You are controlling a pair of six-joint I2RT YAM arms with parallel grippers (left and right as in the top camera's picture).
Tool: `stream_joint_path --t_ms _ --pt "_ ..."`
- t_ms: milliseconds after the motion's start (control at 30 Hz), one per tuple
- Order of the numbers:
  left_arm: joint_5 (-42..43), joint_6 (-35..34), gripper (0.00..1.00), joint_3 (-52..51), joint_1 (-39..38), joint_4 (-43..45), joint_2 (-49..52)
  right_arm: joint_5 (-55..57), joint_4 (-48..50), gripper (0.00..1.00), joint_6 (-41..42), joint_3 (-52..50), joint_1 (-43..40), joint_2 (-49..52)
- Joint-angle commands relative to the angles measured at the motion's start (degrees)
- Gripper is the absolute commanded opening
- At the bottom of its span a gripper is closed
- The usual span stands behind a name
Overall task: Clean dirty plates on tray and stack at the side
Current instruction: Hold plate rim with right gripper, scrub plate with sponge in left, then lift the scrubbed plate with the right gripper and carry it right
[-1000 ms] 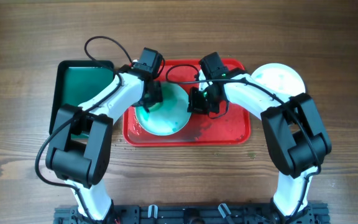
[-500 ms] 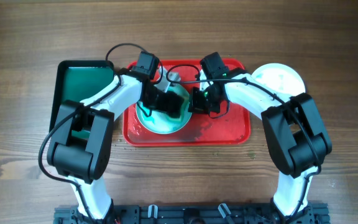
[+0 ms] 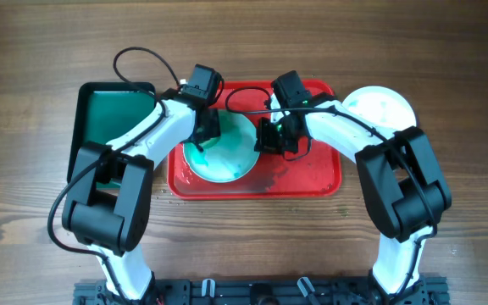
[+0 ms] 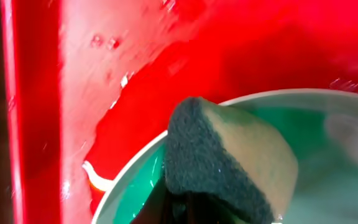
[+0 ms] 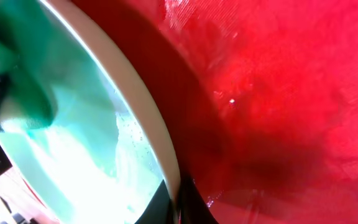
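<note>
Overhead view gives the whole layout: red tray [image 3: 316, 182] in the middle of the wooden surface [image 3: 41, 51], dirty plate [image 3: 227, 161] sitting in its left half, and both arms reaching in from either side of it. It also shows what the wrist cams miss: a dark green tray [image 3: 108, 114] just left of the red one, and a pale side plate [image 3: 388, 106] out on the surface by the red tray's far right corner, partly under the right arm, so can't tell if it's one plate or more. Arms and cables cover the back of the dirty plate from above. Left wrist cam is where you actually see the sponge [image 4: 229, 162], dark scouring face and a greenish-stained body, sitting over the plate's rim with wet red tray beyond it. The left hand [image 4: 179, 208] is clamped on the sponge from below, only the dark tips showing. Right wrist cam shows the teal smeared inside of the plate and a shadow under its rim on the tray floor, so that edge looks lifted. The right hand [image 5: 182, 202] is pinched onto that rim at the plate's right side, fingers close together.
</note>
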Motion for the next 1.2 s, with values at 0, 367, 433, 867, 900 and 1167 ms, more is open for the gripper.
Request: stream_joint_path --t_ms 0,367,433,867,900,1167 --pt "13.77 3.72 0.04 -2.23 1.66 -6.58 2.29 -0.57 -0.20 0.04 -0.33 -0.55 -0.33 0.85" --pt "49.24 17.70 0.04 -0.17 3.28 -3.74 2.25 -1.86 -0.02 0.04 -1.92 -0.52 -0.33 0.83" --pt "37.73 9.99 0.04 2.21 4.35 -5.09 1.97 -1.86 0.00 0.04 -1.95 -0.48 -0.44 0.76" --pt "16.31 1.36 0.04 8.15 9.84 -9.53 -5.09 15.85 -3.76 0.04 -5.97 0.46 -3.21 -11.19" --pt "15.96 1.36 0.04 8.15 9.84 -9.55 -5.09 19.89 -4.50 0.04 -6.05 0.46 -3.17 -12.98" --pt "15.96 1.33 0.04 8.11 9.81 -8.83 -5.09 53.57 -10.62 0.04 -7.43 0.46 -0.68 -27.32"
